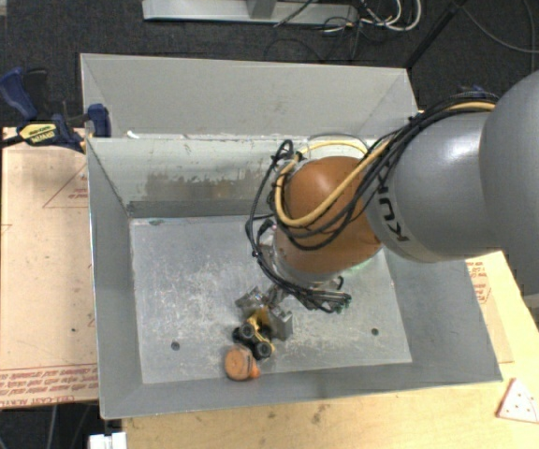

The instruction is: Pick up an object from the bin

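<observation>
Camera view: claw [268, 312] over small yellow-black toy [255, 335], orange lump [241, 365] beside

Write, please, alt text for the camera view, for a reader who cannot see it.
The robot's gripper is low over the front middle of a grey metal bin, right at a small yellow-and-black thing. A round orange-brown thing lies close by, nearer the front wall.
</observation>
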Tool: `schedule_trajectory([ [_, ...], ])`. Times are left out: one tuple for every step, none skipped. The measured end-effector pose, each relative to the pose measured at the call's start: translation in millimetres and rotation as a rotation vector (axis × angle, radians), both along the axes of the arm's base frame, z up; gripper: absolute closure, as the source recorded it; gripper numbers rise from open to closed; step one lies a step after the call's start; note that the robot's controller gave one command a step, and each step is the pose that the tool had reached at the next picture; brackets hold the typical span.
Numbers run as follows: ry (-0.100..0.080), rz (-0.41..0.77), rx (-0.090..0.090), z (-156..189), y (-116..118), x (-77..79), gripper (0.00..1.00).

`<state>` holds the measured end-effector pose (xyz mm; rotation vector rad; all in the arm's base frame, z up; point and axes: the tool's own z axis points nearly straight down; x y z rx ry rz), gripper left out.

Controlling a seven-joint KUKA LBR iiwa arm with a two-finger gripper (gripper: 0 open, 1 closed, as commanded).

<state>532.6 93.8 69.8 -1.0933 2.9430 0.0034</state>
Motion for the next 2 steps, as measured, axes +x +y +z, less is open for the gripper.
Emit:
schedule_trajectory([
  [0.0, 0.0, 0.0, 0.0, 0.0, 0.0, 1.0],
  [0.0, 0.0, 0.001, 0.0, 0.0, 0.0, 1.0],
])
